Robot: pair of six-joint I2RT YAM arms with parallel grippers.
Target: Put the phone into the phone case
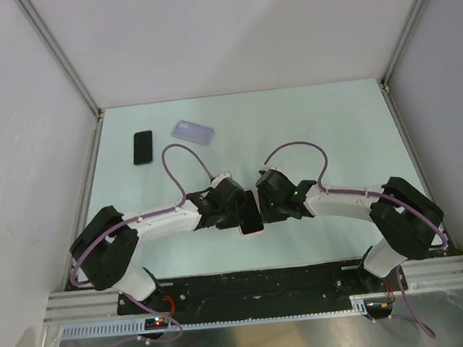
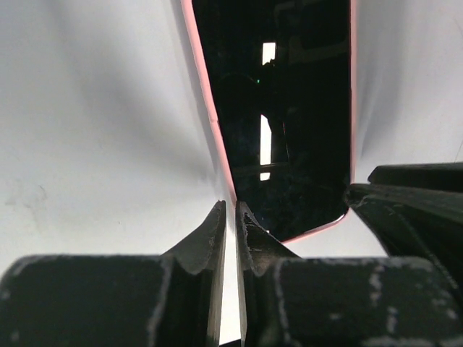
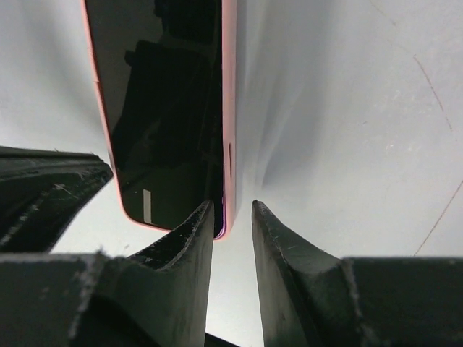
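Note:
A phone with a dark screen and a pink rim lies flat on the table between my two grippers. In the left wrist view the phone has its pink left edge running down to my left gripper, whose jaws are shut to a thin slit at that edge. In the right wrist view the phone has its near right corner just inside my right gripper, which is open. A second, black phone and a translucent lilac case lie at the far left of the table.
My left gripper and right gripper almost touch over the near middle of the table. White walls enclose the table on three sides. The right gripper's finger shows in the left wrist view.

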